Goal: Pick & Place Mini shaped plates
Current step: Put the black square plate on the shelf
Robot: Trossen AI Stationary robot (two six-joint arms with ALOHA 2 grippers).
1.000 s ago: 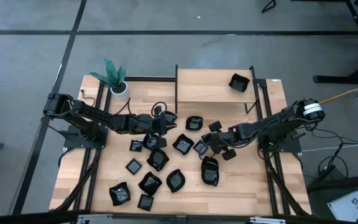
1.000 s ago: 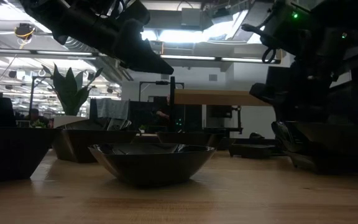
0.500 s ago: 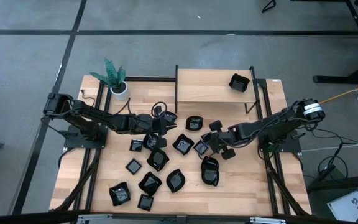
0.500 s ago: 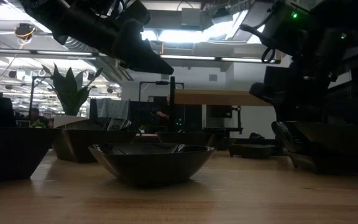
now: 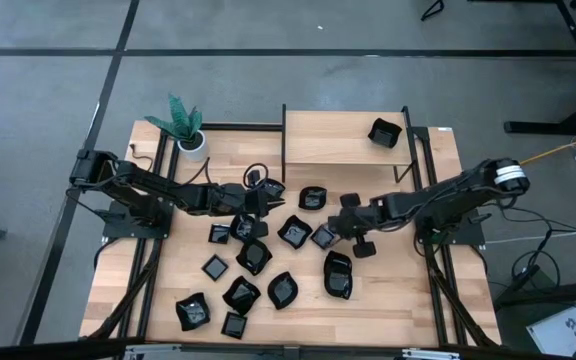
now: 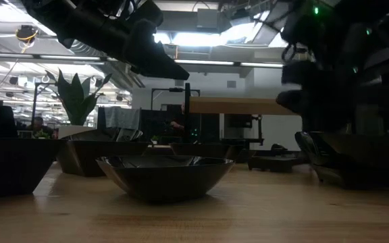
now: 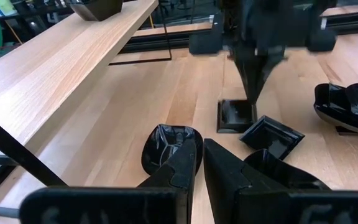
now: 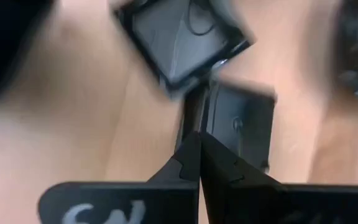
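On the table (image 5: 388, 300), seen from the high view, the mini shaped plates (image 5: 268, 265) lie scattered across the middle and near half: black glossy dishes, square, leaf-like and rounded, some touching. One more square dish (image 5: 384, 132) sits on the raised wooden shelf (image 5: 328, 138) at the back, and a white pot with a green plant (image 5: 190, 135) stands at the back left corner.

High view only: both arms reach toward the centre. The left gripper (image 5: 262, 200) hangs over the dishes left of centre; the right gripper (image 5: 334, 228) is low beside a small square plate (image 5: 322, 238).

Right wrist view adds the detail: the right fingers (image 8: 191, 155) are pressed together, their tips at the rim of that square plate (image 8: 241, 127), with a second square plate (image 8: 179, 43) just beyond. Whether the rim is pinched between them cannot be told.

Left wrist view: the left fingers (image 7: 219, 165) stand nearly closed with a narrow gap, holding nothing, above a leaf-like plate (image 7: 166, 143). It also shows the right arm's fingers pointing down at a square plate (image 7: 235, 115).

Low view: a rounded bowl-like dish (image 6: 162, 175) fills the foreground; all dishes visible there look empty.
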